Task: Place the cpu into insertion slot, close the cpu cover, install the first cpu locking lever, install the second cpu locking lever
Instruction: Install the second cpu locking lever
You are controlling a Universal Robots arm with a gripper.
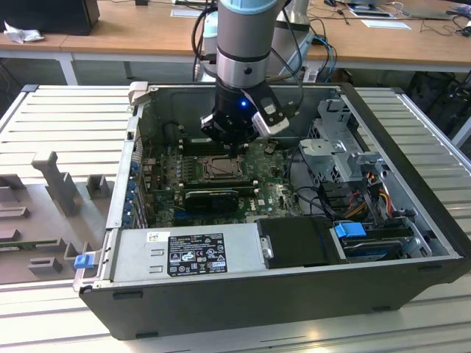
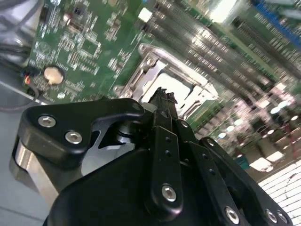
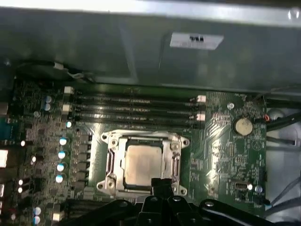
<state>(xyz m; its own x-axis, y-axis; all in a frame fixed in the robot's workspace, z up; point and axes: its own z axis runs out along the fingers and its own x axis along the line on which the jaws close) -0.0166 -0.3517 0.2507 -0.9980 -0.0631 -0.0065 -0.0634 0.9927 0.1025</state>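
Black computer case [image 1: 221, 309] lies open mid-frame in the exterior view, one green motherboard [image 1: 169, 195] inside. Centrally in the first wrist view, the cpu [image 3: 143, 164] sits in the insertion slot [image 3: 112, 162], cpu cover [image 3: 175, 140] down. The gripper [image 2: 162, 94] hovers at its edge, fingertips pinched together, grasping nothing.

Open room above insertion slot [image 3: 143, 162]; memory slots [image 3: 136, 108] alongside
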